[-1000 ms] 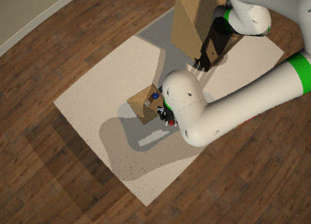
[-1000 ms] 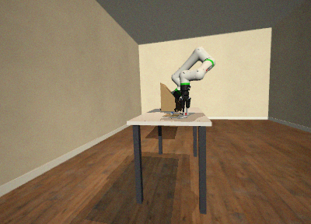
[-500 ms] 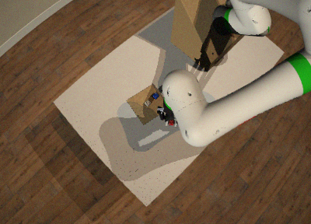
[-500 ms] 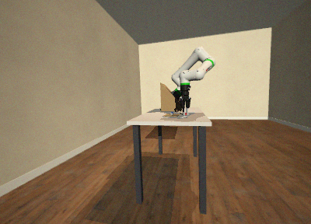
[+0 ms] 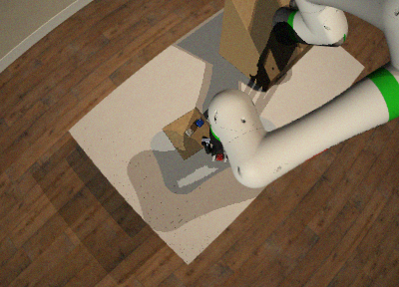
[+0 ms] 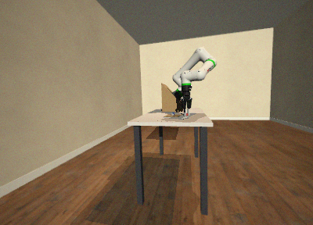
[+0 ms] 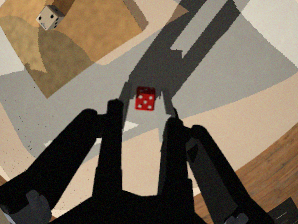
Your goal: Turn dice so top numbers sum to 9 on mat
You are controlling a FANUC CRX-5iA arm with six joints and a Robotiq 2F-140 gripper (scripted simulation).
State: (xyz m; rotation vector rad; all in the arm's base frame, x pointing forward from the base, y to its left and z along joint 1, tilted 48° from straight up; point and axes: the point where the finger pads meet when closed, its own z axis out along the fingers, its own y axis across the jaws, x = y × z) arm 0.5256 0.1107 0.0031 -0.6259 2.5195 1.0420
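One pale table (image 5: pixel 115 98) (image 6: pixel 170 123), wooden floor (image 5: pixel 279 237) (image 6: pixel 250 162) below.

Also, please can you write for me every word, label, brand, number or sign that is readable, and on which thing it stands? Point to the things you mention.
No word, brand or written number can be read.
Red die (image 5: pixel 219 157) (image 7: pixel 145 102): five light dots on the face toward the wrist camera.
Pale die (image 5: pixel 189 132) (image 7: pixel 49 19): dark dots, too blurred to count surely.
Blue die (image 5: pixel 199 123): too small to read.
Dark part (image 7: pixel 286 216) at the wrist picture's corner: faint marks, unreadable.
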